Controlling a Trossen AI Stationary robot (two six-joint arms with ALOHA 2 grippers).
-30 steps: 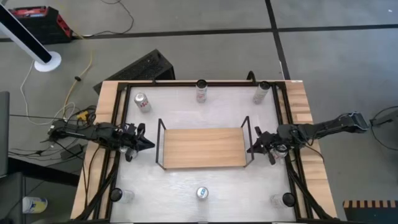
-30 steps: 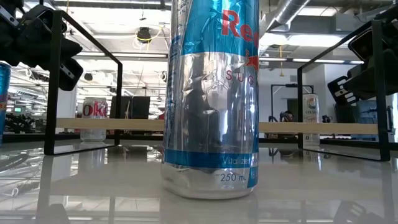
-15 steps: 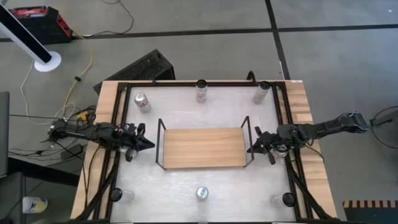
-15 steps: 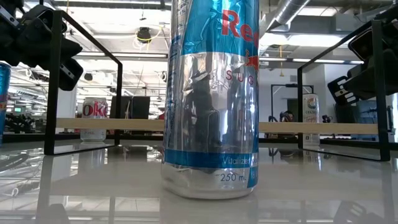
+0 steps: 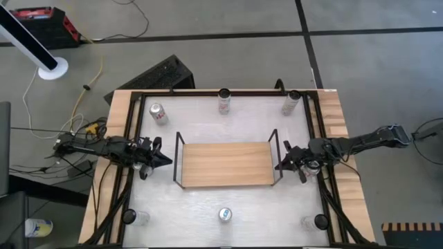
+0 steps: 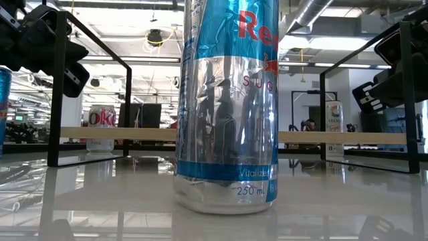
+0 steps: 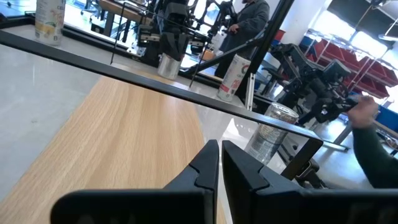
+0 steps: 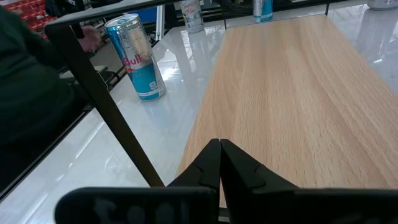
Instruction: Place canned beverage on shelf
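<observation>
Left gripper, fingers pressed together and empty, faces the bare shelf mid-table; right gripper, likewise closed and empty, opposite. At least four cans ring the shelf, including the front can; corner objects are unclear.

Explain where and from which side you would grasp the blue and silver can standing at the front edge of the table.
Grip the blue and silver can around its cylindrical wall at mid-height, coming in level from the side. It stands upright and alone, so both sides look free; its rounded top offers little hold.
</observation>
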